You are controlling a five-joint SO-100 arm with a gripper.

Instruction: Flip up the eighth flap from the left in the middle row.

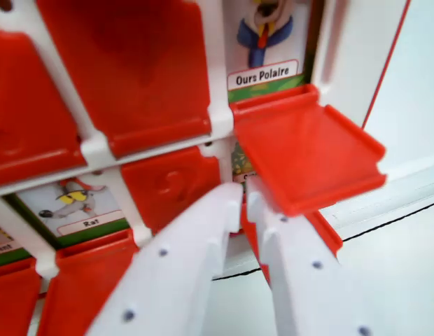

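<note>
While the white plastic two-fingered gripper (243,190) is pressing its tips in under the red plastic hinged flap (304,157) at the wrist view's right, the flipping step itself appears to be under way. That flap is standing out roughly level from the white plastic game board frame (215,77), half raised, not yet covering the "Ours Polaire" picture card (264,52) above it. The jaws are nearly together with only a slim gap, holding nothing. The arm is reaching in from below, fingers slanting up toward the flap's hinge. Whether the tips are actually touching the flap is hard to judge at this blur. Next, I judge, the tips need an upward push to swing the flap fully upright.
</note>
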